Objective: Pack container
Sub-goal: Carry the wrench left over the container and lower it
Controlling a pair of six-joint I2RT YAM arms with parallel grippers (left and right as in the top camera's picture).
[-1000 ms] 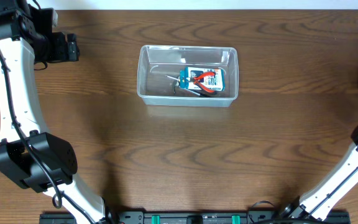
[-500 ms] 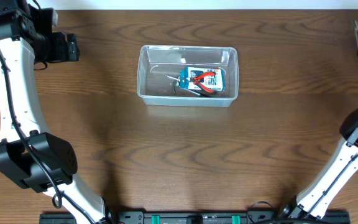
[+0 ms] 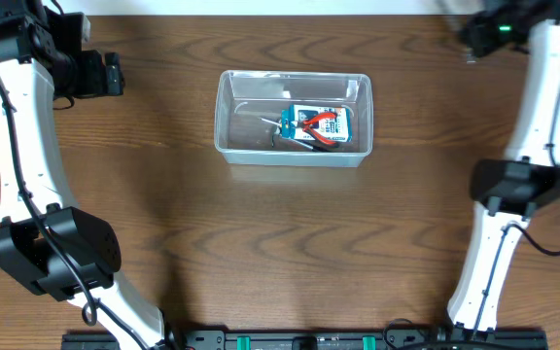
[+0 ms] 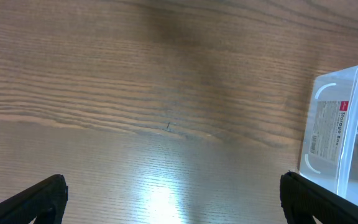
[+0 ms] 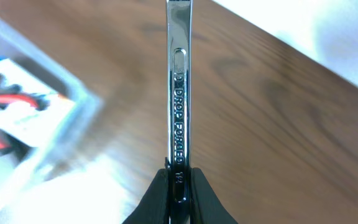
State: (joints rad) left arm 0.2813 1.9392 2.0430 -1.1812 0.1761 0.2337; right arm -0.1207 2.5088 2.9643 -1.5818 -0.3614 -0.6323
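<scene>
The clear plastic container (image 3: 224, 117) stands in the middle of the wooden table. A blue-and-white package with red-handled pliers (image 3: 317, 126) lies inside it. My right gripper (image 5: 178, 182) is shut on a chrome wrench (image 5: 178, 93) stamped "DROP FORGED", held in the air. In the overhead view this gripper (image 3: 476, 37) is blurred at the far right, beyond the container. The container's corner (image 5: 42, 146) shows blurred at the left of the right wrist view. My left gripper (image 4: 173, 205) is open and empty over bare table, left of the container (image 4: 340, 137).
The left arm (image 3: 13, 146) runs down the table's left side and the right arm (image 3: 528, 146) down the right side. The table's far edge meets a white surface (image 5: 328, 37).
My right arm has swung from the table's right edge up and leftward to the far right corner, carrying the wrench. The left arm and container have not moved.
</scene>
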